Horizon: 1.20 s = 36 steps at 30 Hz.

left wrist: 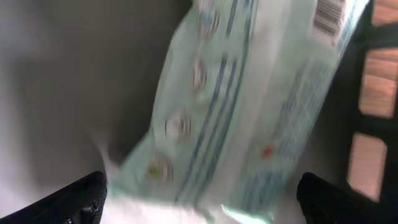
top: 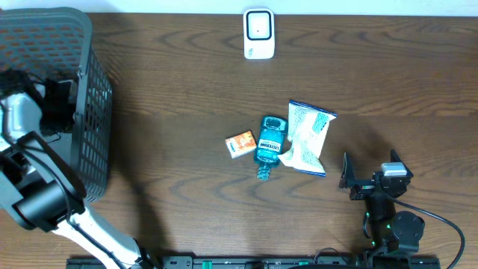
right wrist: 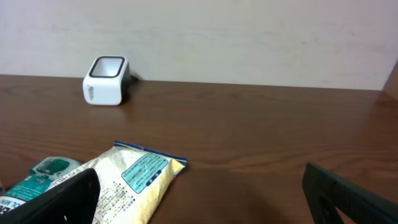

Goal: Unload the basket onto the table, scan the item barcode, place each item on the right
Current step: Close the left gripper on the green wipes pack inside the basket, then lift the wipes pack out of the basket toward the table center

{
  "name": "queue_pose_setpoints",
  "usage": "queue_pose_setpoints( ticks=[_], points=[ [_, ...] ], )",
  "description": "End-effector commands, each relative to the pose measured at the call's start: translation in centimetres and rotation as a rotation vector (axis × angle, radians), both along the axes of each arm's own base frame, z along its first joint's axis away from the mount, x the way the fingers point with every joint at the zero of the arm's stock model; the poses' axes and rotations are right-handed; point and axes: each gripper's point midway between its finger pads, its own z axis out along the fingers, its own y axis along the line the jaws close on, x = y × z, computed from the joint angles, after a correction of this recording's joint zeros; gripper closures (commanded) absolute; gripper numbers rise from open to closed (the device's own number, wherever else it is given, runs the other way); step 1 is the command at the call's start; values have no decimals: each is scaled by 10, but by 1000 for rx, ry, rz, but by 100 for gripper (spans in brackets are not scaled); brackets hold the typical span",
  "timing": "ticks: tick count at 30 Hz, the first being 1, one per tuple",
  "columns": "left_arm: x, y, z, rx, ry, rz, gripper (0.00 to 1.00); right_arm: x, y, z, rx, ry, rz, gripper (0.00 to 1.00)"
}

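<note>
The pale green packet [left wrist: 249, 106] lies inside the basket [top: 97, 104] at the table's [top: 187, 75] left edge, right under my left wrist camera. Its barcode [left wrist: 329, 15] shows on the end farthest from my fingers. I judge it light, soft and crinkly, a film pouch that sags if lifted by one end and slips if pinched on the flat face. I would take it across a narrow side near the middle, or by a sealed end, keeping the barcode uncovered. My left gripper [left wrist: 202, 196] stands spread as wide as it goes, one fingertip in each lower corner of the view. It has hold of nothing. The picture is too blurred to say whether a finger brushes the film. Since this packet is already in the basket, I take the items in the middle of the table to be the ones not yet scanned. These are a white and blue bag [top: 308, 138], a blue bottle [top: 269, 146] touching its left side, and a small box [top: 240, 144] just beside the bottle. The bag looks as limp as the packet, the bottle rigid and smooth, the box stiff and easy to pinch. My right gripper [right wrist: 205, 196] sits near the table's front edge toward the right corner, jaws fully apart and empty, with the bag to its left and a little ahead. The scanner [top: 259, 33] stands at the middle of the far edge, well apart from everything.
</note>
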Motion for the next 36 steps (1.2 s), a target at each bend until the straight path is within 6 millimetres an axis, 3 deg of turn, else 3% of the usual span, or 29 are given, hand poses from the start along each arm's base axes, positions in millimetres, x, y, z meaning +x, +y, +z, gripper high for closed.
queue_pose_setpoints(
  ticks=[1,12,22,29,36],
  points=[
    [5,8,-7,133,30,-75,2,0,0,-1,7,5,-2,1],
    [31,11,-12,244,-19,-157,2,0,0,-1,7,5,-2,1],
    [39,14,-32,244,-25,-157,1,0,0,-1,7,5,-2,1],
    [36,16,-43,216,-2,-92,27,0,0,-1,7,5,-2,1],
    [21,31,-45,158,27,97,41,0,0,-1,7,5,-2,1]
  ],
)
